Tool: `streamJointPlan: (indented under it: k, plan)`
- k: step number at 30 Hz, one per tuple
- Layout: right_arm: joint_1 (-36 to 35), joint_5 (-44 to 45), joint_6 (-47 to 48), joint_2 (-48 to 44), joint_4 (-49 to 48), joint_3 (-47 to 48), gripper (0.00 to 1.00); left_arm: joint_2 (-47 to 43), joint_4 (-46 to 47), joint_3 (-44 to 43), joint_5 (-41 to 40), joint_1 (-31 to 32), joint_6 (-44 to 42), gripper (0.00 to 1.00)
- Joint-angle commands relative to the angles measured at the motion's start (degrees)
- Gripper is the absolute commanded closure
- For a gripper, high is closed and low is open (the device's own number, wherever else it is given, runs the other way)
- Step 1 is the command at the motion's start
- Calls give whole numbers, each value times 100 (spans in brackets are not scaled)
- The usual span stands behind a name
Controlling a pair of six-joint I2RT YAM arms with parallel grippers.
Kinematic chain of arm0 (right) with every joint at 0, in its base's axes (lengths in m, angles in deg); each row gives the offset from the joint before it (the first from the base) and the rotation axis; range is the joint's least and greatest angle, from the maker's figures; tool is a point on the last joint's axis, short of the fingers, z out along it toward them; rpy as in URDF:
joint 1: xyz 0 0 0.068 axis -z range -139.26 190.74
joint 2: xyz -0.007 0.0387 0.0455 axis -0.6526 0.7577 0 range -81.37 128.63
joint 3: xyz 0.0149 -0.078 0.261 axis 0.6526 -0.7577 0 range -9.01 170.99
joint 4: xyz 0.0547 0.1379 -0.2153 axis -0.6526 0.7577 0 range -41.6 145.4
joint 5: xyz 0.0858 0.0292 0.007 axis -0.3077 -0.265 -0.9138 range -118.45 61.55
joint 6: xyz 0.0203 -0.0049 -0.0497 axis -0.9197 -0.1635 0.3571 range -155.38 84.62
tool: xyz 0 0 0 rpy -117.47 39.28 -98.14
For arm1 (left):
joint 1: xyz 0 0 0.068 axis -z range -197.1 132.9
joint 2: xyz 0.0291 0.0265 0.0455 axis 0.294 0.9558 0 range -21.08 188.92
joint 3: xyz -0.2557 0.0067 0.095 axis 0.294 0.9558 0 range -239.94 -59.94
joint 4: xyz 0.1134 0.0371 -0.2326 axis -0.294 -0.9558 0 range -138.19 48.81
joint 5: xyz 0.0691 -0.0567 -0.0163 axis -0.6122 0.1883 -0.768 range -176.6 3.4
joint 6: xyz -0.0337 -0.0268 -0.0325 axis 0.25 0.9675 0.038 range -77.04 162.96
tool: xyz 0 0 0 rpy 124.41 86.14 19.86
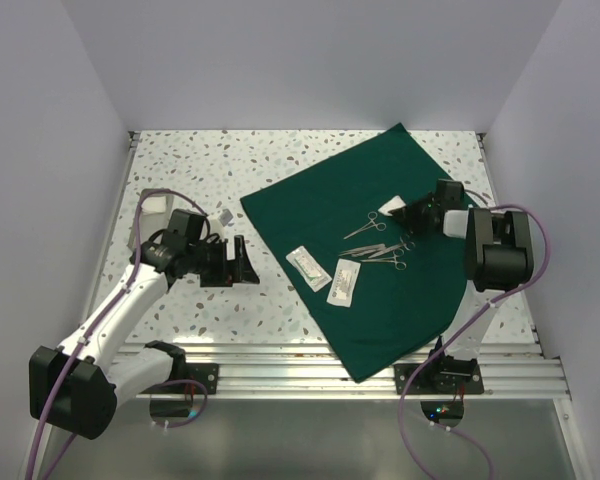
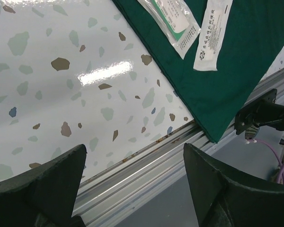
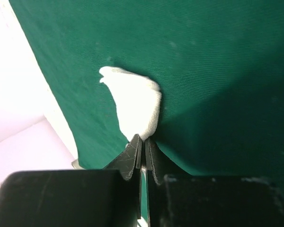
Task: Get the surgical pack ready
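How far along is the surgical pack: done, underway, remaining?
Done: the dark green drape lies spread flat, with steel instruments and two white packets on it. In hand: the right gripper pinches a white gauze pad; the left gripper hangs open over bare table. Left: the drape is not yet folded over them.

Our left arm (image 1: 120, 310) reaches forward from its base with the elbow bent low. Our left gripper (image 1: 242, 262) points right, jaws spread wide, its dark fingers (image 2: 52, 184) well apart. Our right arm (image 1: 500, 245) folds at the elbow, wrist turned left. Our right gripper (image 3: 142, 139) has its jaws pressed together, tips touching.
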Motion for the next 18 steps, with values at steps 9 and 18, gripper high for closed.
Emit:
streamJointPlan:
  k: [9,18]
  plan:
    - [-823,-405,1677,-1091,2618,1685,100,-194,817,-566,525,30,572,9]
    - [-2774,-1591,1767,-2663,2708,1248,100,-1126,3998,207,2150,30,2732,3]
